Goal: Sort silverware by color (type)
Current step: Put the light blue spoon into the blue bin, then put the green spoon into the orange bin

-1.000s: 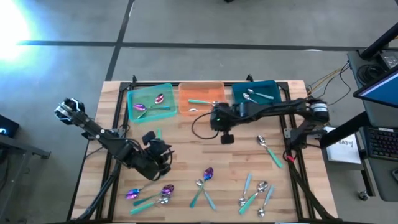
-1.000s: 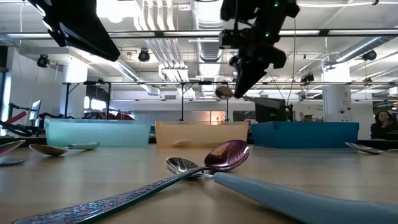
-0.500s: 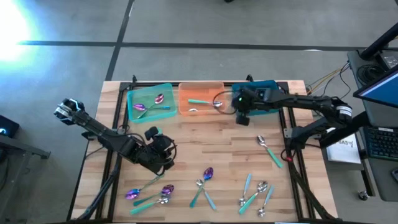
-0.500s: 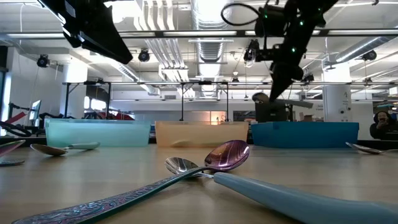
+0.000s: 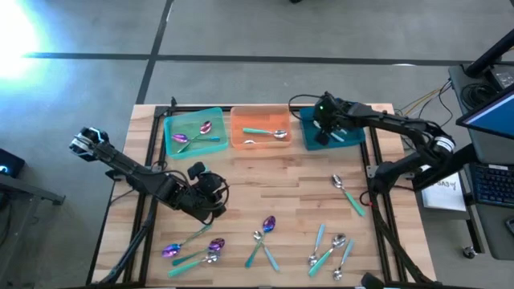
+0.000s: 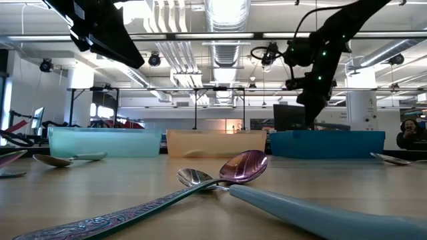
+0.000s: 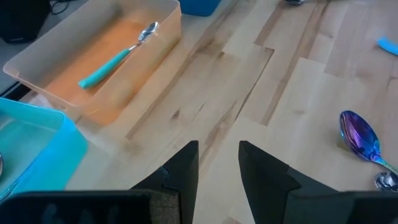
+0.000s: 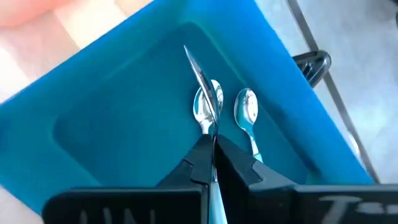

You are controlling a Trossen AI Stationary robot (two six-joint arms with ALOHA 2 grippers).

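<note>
A thin silver-headed spoon [image 8: 200, 81] with a light blue handle is pinched in the right gripper [image 8: 214, 163], above the teal tray [image 8: 112, 118]; two silver spoons [image 8: 247, 115] lie just below it. The left gripper [image 7: 217, 163] hangs parted and empty over bare table [image 7: 298, 87], a purple-headed spoon [image 7: 360, 137] nearby.

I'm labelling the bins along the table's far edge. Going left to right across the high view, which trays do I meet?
green tray → orange tray → teal tray, with the right gripper over it, shut on a silver-headed spoon.
</note>
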